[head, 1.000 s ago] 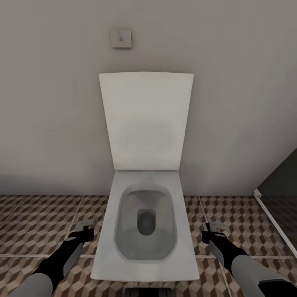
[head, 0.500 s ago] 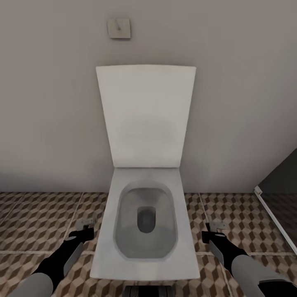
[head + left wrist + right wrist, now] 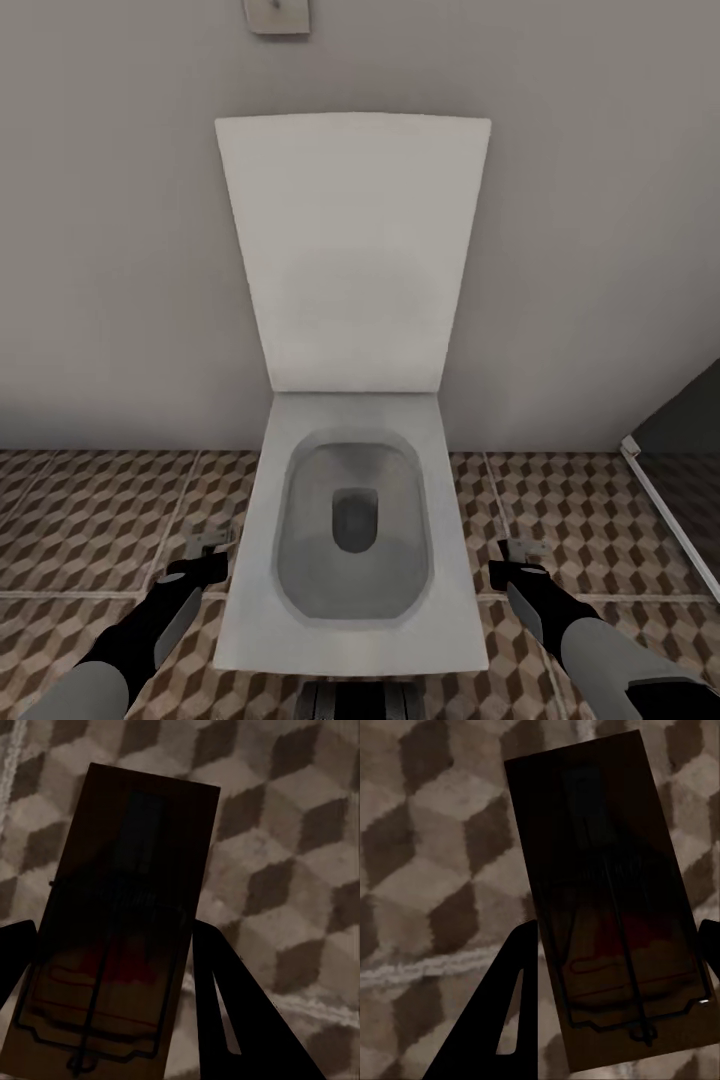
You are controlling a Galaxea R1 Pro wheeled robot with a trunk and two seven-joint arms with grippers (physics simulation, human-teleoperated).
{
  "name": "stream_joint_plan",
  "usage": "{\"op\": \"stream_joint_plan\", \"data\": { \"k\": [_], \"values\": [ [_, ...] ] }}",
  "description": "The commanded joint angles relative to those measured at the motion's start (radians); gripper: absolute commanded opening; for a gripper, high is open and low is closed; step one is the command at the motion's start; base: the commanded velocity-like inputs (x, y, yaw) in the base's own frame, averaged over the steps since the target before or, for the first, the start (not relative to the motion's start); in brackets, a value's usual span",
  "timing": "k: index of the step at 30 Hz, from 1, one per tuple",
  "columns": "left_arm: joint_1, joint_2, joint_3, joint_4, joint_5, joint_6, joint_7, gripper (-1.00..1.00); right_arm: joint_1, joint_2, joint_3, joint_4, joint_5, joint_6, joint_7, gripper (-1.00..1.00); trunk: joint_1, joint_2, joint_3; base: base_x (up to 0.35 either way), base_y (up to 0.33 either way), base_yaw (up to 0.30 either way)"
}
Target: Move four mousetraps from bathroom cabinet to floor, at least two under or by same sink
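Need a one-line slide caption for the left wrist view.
Left gripper holds a mousetrap above the cube-patterned bathroom floor.

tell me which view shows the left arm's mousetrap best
The left wrist view: the mousetrap fills it, board and wire clear, held between the dark jaws. The head view shows just a small pale sliver of it at the left gripper.

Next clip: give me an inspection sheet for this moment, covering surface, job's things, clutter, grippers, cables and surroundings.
Surface: bathroom floor, cube-pattern tiles, pale grout.
Job's things: one mousetrap between the left gripper's fingers, another mousetrap between the right gripper's fingers, both above the tiles.
Clutter: nothing seen.
Grippers: left gripper and right gripper low, either side of the toilet, each shut on a trap.
Cables: nothing seen.
Surroundings: white toilet dead ahead, lid up against grey wall; small wall plate; dark panel at right.
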Motion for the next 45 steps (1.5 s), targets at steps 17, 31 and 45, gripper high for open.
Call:
{"op": "stream_joint_plan", "data": {
  "k": [17,31,45],
  "values": [
    [0.000,0.005,-0.009,-0.001,0.007,0.003,0.012,-1.00,0.001,0.001,0.010,-0.002,-0.010,0.005,-0.004,-1.00,0.007,-0.004,-0.063,0.000,0.000,0.000],
    [0.000,0.005,-0.009,-0.001,0.007,0.001,0.012,-1.00,0.000,0.001,0.010,-0.002,-0.010,0.000,-0.005,-1.00,0.007,-0.004,-0.063,0.000,0.000,0.000],
    [0.000,0.006,-0.011,0.004,0.008,0.007,0.014,-1.00,0.001,0.003,0.011,0.002,-0.013,0.033,0.017,-1.00,0.007,-0.004,-0.063,0.000,0.000,0.000]
  ]
}}
